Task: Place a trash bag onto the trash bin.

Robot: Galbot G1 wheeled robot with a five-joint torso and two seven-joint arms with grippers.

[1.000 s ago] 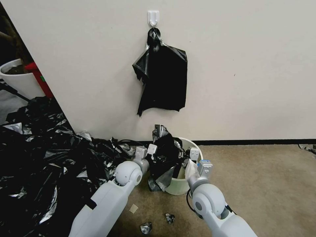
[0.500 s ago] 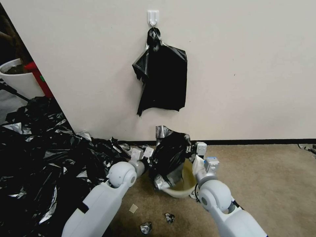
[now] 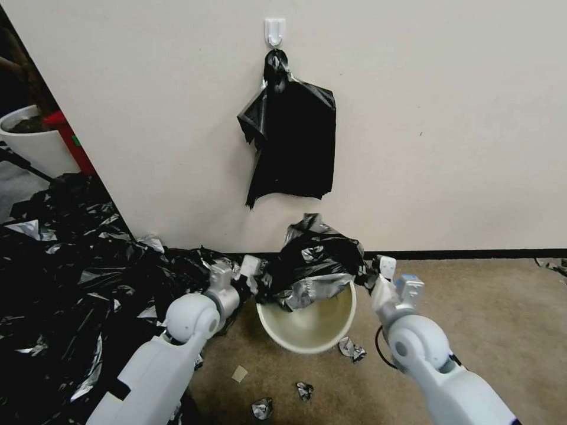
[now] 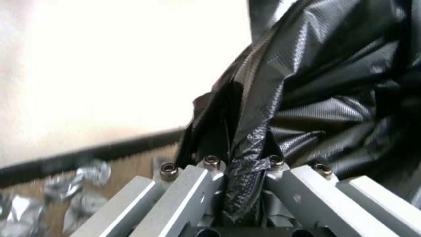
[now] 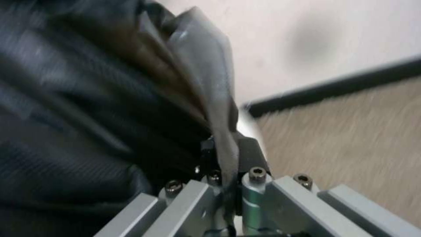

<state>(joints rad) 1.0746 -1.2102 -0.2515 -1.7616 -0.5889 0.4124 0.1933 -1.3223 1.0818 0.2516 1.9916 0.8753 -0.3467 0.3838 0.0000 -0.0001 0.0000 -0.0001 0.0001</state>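
The trash bag (image 3: 316, 262), thin glossy black film with a silvery sheen, hangs stretched between my two grippers just above the trash bin (image 3: 304, 349). The cream-white bin leans toward me, so its open mouth and bare inside face the head view. The bag's lower edge drapes over the far rim. My left gripper (image 3: 255, 276) is shut on the bag's left edge, and the left wrist view shows the film pinched in the left gripper (image 4: 243, 166). My right gripper (image 3: 371, 275) is shut on the right edge, with the fold caught in the right gripper (image 5: 226, 181).
A flat sheaf of black bags (image 3: 292, 141) hangs from a white wall hook (image 3: 275, 30) above the bin. A large heap of black plastic sheeting (image 3: 77, 283) covers the floor at left. Crumpled scraps (image 3: 352, 349) lie on the carpet in front. A white pot (image 3: 29, 144) stands far left.
Both arms have spread apart and the left has lifted, pulling the bag wider above the bin. The bin has tipped from upright so its mouth faces me.
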